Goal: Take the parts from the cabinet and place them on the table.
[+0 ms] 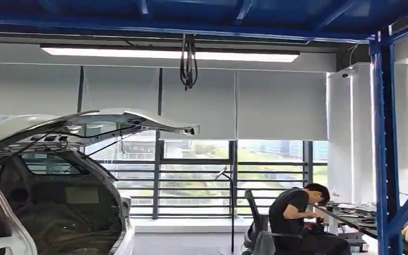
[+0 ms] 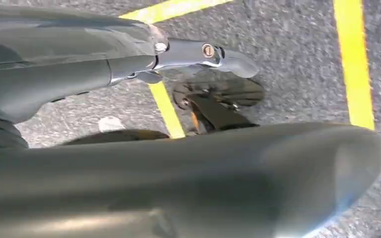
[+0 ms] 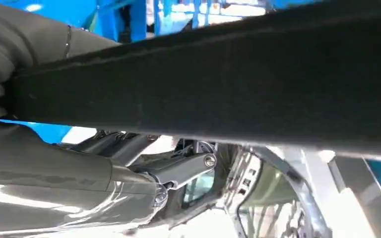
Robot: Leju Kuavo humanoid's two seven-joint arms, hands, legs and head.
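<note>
Two hands for you to check. Right hand (image 3: 79,168) grips long flat black felt-covered part (image 3: 228,84), which is clamped between thick grey thumb and darker fingers (image 3: 178,168) and runs across the palm. Left hand (image 2: 178,173) holds nothing, fingers (image 2: 198,52) stretched straight, hanging over speckled grey floor (image 2: 297,74) with yellow painted lines (image 2: 354,59). Ahead you see silver car (image 1: 58,202), tailgate (image 1: 85,125) raised. Seated person in black (image 1: 292,212) bends over cluttered desk (image 1: 350,212) beside blue steel frame (image 1: 383,133).

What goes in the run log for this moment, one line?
head view: car with raised tailgate, seated person | left hand: hangs over floor, holds nothing | right hand: against dark flat part, grasp unclear
</note>
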